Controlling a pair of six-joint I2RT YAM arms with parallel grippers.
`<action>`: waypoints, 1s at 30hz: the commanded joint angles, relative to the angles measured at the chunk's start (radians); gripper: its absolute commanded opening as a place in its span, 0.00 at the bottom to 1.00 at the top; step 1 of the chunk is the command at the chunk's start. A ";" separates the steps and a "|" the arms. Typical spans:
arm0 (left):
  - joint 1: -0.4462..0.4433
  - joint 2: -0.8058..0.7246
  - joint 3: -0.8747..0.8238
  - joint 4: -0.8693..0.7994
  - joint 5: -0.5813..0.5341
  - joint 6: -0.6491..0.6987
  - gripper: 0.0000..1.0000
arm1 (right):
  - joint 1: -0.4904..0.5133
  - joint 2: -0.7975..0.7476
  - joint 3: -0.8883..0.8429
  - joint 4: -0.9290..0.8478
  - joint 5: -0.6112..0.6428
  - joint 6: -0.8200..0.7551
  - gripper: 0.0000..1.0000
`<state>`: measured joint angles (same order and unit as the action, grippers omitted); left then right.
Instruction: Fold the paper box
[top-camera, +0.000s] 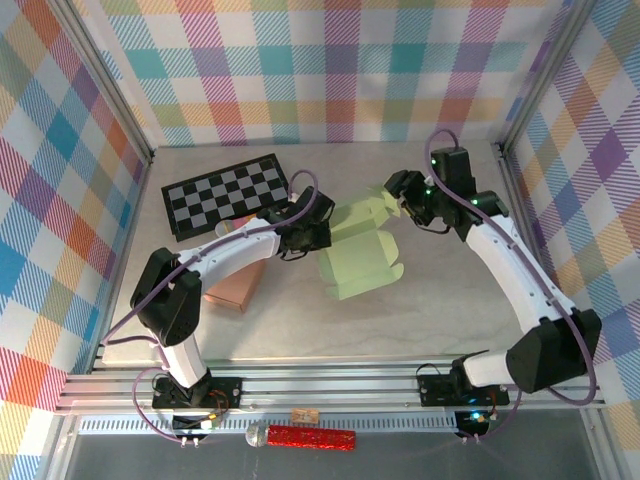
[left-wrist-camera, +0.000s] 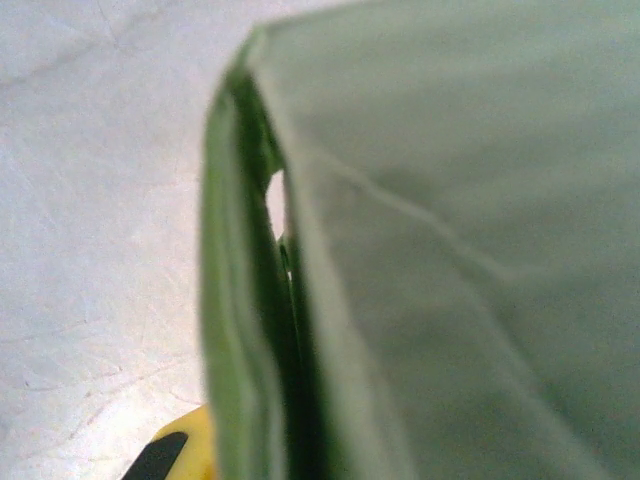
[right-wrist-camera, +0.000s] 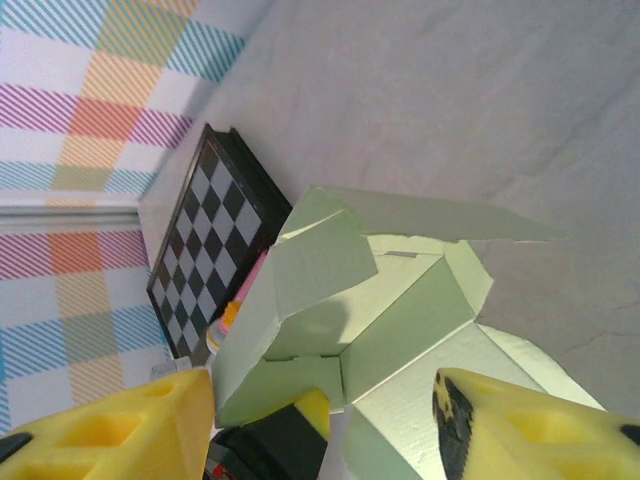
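The pale green paper box (top-camera: 358, 255) lies half-formed in the middle of the table, its end flaps (top-camera: 372, 210) standing open toward the back. My left gripper (top-camera: 312, 228) is shut on the box's left wall. In the left wrist view that wall (left-wrist-camera: 250, 330) runs close and blurred past one yellow finger (left-wrist-camera: 185, 452); the other finger is hidden behind the paper. My right gripper (top-camera: 402, 197) hovers open just to the right of the open flaps. In the right wrist view the gripper (right-wrist-camera: 320, 395) has its yellow fingers (right-wrist-camera: 120, 425) spread wide, looking into the box's hollow inside (right-wrist-camera: 400, 300) without touching it.
A black-and-white checkerboard (top-camera: 226, 194) lies at the back left, with a pink and orange tube (right-wrist-camera: 243, 292) beside it. A copper-coloured flat box (top-camera: 235, 285) sits under the left arm. A red glittery stick (top-camera: 310, 437) rests on the front rail. Checked walls close in three sides.
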<state>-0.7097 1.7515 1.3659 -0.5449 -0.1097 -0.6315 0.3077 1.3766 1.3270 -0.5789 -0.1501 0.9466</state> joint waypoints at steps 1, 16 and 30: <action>0.016 -0.022 0.031 -0.063 0.062 0.012 0.00 | 0.004 0.036 0.050 -0.051 -0.056 -0.048 0.57; 0.135 0.001 0.100 -0.139 0.353 0.127 0.00 | -0.174 0.130 0.149 -0.113 -0.252 -0.371 0.52; 0.308 0.107 0.211 -0.200 0.741 0.357 0.00 | -0.289 0.321 0.119 0.163 -0.849 -0.444 0.49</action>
<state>-0.4232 1.8355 1.5433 -0.6907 0.4870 -0.3607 0.0242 1.6650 1.4509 -0.4992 -0.8074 0.5343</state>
